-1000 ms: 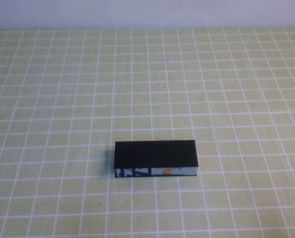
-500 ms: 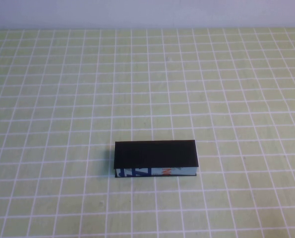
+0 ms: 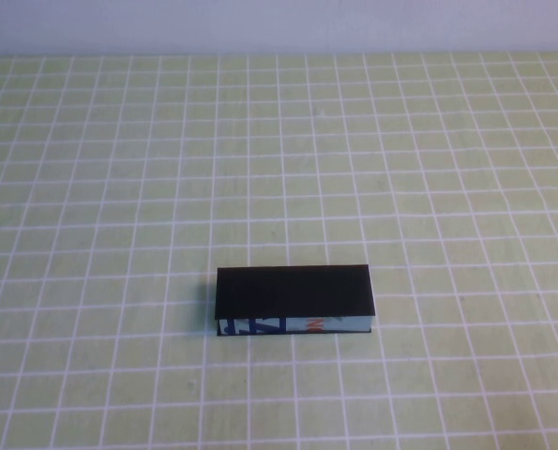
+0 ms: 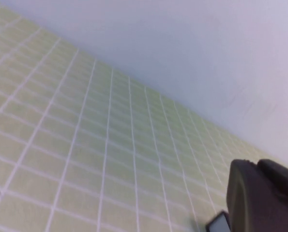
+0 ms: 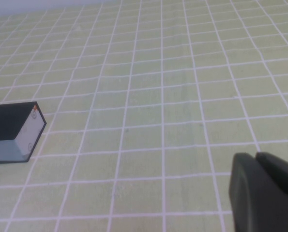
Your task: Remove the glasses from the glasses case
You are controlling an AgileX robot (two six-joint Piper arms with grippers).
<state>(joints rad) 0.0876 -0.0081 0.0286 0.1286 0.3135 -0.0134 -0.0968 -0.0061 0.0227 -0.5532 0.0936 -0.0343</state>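
The glasses case [image 3: 294, 300] lies closed on the green checked table, black lid on top, its white front side with blue and orange print toward me. One end of it shows in the right wrist view [image 5: 18, 133]. The glasses are hidden. My left gripper [image 4: 256, 163] is shut and empty, above the table away from the case; a small pale, dark-edged corner [image 4: 217, 223] beside it may be the case's end. My right gripper [image 5: 255, 155] is shut and empty, above the table well to the side of the case. Neither gripper shows in the high view.
The green cloth with a white grid [image 3: 400, 169] covers the whole table. A plain pale wall [image 3: 279, 23] runs along the far edge. Nothing else stands on the table.
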